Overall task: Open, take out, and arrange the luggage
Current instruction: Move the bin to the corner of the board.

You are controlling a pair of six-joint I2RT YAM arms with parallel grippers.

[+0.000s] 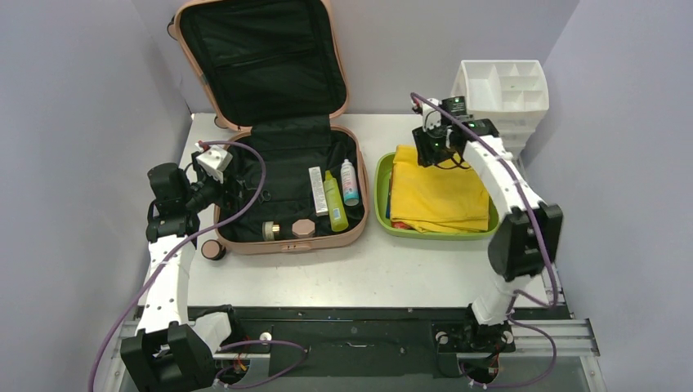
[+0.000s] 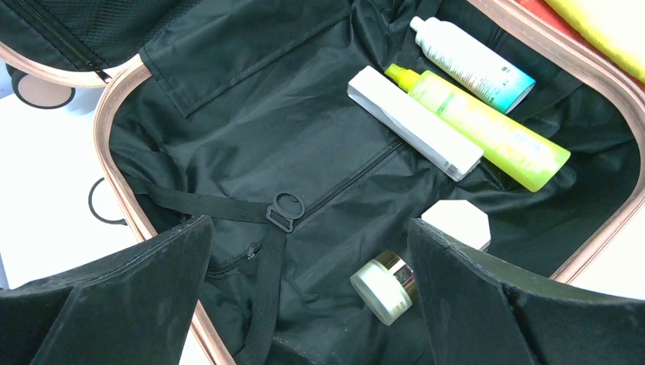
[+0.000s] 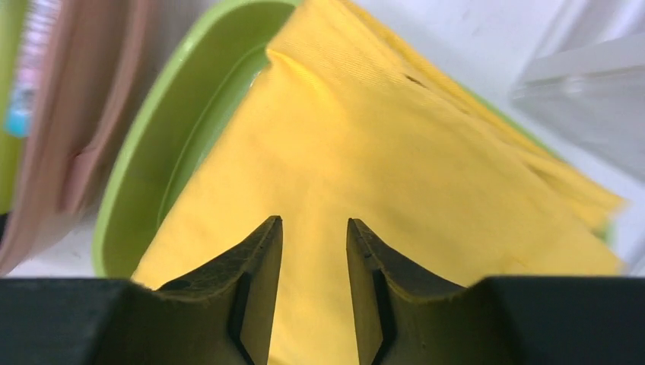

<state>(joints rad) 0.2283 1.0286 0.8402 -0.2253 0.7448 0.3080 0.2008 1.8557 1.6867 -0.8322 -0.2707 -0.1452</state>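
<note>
The salmon-pink luggage lies open at back left, its lid standing upright, black lining showing. Inside lie a white box, a lime-green bottle, a white bottle with a teal end, a gold-banded jar and an octagonal jar. My left gripper is open and empty over the luggage's left part; in the left wrist view the jar lies next to its right finger. My right gripper is open with a narrow gap, empty, just above the yellow cloth.
A lime-green tray right of the luggage holds the folded yellow cloth over red and blue cloths. A white compartmented organizer stands at the back right. A small round dark piece lies by the luggage's front left corner. Walls close both sides.
</note>
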